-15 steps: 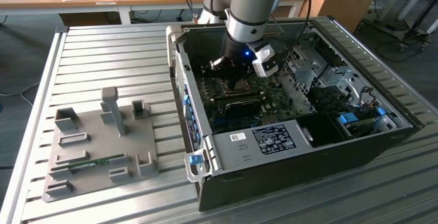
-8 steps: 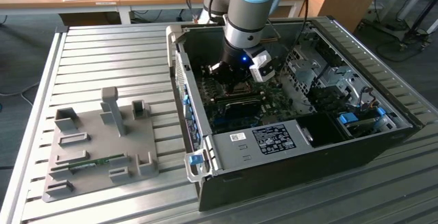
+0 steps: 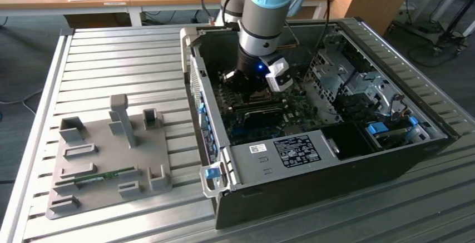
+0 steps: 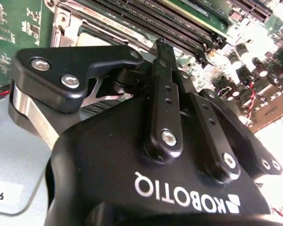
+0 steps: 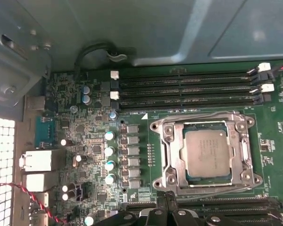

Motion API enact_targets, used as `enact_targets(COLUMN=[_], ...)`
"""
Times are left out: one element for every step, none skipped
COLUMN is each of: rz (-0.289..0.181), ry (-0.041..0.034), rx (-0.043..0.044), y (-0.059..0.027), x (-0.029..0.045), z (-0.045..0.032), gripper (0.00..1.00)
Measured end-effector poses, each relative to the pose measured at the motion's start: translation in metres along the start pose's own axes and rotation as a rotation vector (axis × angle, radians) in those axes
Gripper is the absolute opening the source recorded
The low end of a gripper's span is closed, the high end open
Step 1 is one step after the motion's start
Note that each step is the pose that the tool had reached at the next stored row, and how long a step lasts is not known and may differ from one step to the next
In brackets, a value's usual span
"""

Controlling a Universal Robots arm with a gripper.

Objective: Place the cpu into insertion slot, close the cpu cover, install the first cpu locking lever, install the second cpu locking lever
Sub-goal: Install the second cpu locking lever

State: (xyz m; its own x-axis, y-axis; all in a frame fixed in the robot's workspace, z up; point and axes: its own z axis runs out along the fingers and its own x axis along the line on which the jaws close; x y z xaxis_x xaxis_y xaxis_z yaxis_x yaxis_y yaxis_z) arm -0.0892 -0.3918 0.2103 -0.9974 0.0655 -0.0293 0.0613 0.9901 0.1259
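Hovering inside the open computer case, the claw has its fingers drawn narrow and, as far as we can see, holds nothing. We find the cpu seated in its socket near the motherboard's memory slots, the cpu cover lying shut around it. We judge a locking lever is the target, calling for a low, precise hook.

An open computer case is lying at the centre-right of the exterior view on a slatted tabletop, with a fixture tray sitting at lower left. In the first wrist view, the cpu is sitting inside the cpu cover, memory slots lying above it.
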Motion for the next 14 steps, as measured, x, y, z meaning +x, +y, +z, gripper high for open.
enact_targets(rz=[0.000,0.000,0.000,0.000,0.000,0.000,0.000,0.000,0.000,0.000,0.000,0.000,0.000,0.000], ry=[0.0000,-0.0001,-0.0001,-0.0001,-0.0002,-0.0002,-0.0002,-0.0001,-0.0001,-0.0001,-0.0001,-0.0001,0.0000,-0.0001], rx=[0.0000,-0.0001,-0.0002,-0.0002,-0.0002,-0.0003,-0.0004,-0.0003,-0.0002,0.0000,0.0003,0.0006,0.0008,0.0007], y=[0.0010,0.0021,0.0033,0.0042,0.0047,0.0049,0.0050,0.0049,0.0049,0.0048,0.0047,0.0047,0.0047,0.0046], x=[0.0002,0.0003,0.0004,0.0005,0.0005,0.0005,0.0005,0.0005,0.0006,0.0006,0.0006,0.0006,0.0006,0.0006], z=[0.0005,0.0009,0.0013,0.0016,0.0020,0.0024,0.0028,0.0034,0.0040,0.0044,0.0047,0.0050,0.0052,0.0055], gripper=[0.11,0.11,0.11,0.11,0.11,0.11,0.11,0.11,0.11,0.11,0.11,0.11,0.11,0.11])
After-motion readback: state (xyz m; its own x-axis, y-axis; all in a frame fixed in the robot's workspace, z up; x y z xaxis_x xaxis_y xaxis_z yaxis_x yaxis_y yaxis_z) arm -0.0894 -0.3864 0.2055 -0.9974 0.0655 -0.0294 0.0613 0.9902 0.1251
